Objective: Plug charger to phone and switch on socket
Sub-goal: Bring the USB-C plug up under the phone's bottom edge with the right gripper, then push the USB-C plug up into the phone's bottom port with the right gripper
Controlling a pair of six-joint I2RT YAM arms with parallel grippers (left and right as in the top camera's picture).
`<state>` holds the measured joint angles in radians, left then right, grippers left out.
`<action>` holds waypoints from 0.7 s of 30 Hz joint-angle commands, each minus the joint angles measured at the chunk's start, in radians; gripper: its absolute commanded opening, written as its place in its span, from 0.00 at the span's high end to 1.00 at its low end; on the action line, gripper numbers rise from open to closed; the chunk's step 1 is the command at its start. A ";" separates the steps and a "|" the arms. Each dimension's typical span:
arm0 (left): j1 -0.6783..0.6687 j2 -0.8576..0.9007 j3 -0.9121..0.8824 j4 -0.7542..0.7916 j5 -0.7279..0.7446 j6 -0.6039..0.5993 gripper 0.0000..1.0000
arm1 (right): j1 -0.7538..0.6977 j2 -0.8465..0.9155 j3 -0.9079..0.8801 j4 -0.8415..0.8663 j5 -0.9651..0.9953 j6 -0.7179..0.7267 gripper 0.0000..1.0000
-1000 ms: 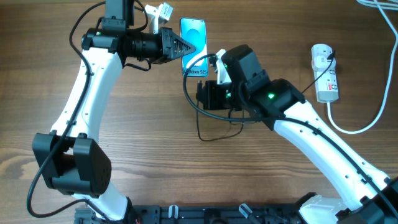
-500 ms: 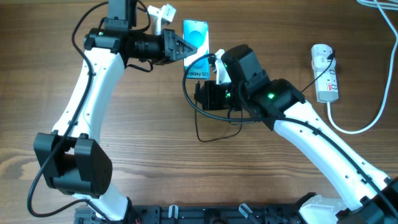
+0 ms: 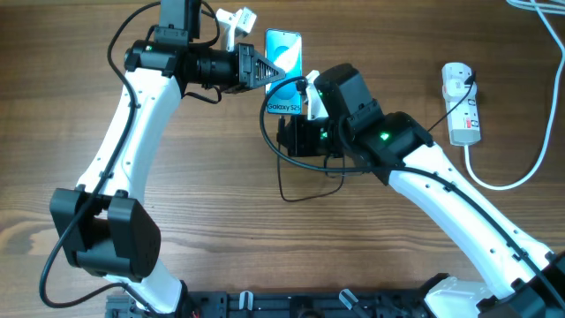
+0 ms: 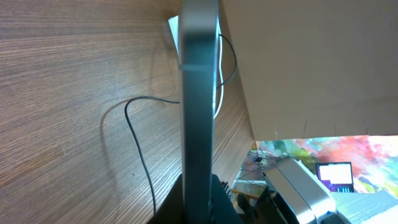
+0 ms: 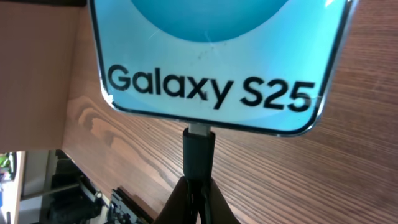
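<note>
Left hand [image 3: 267, 70] clamps the phone [image 3: 287, 51] by its side near the far edge of the bench [image 3: 177, 230]. Right hand [image 3: 288, 124] sits at the phone's lower end, the charger [image 3: 282, 185] cable loops beneath it, and the socket [image 3: 462, 106] lies well apart by the right edge. Left wrist: the phone [image 4: 199, 93] shows edge-on, gripped by the left hand [image 4: 198, 190]. Right wrist: the right hand [image 5: 198, 196] pinches the charger [image 5: 198, 149] connector, whose tip touches the bottom edge of the phone [image 5: 217, 37]; how deep it sits I cannot tell.
</note>
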<state>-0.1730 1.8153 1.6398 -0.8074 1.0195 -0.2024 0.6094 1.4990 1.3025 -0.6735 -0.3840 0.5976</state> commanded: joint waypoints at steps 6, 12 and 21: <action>0.002 -0.026 0.004 0.003 0.008 0.024 0.96 | -0.001 -0.018 0.023 -0.004 0.024 -0.014 0.95; 0.000 -0.026 0.004 0.003 0.008 0.024 0.96 | -0.001 -0.018 0.023 -0.003 0.021 -0.013 0.95; 0.000 -0.026 0.004 -0.001 0.008 0.026 0.96 | -0.001 -0.018 0.023 0.004 0.018 -0.010 0.96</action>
<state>-0.1730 1.8153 1.6398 -0.8078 1.0115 -0.2024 0.6094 1.4990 1.3025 -0.6777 -0.3729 0.5972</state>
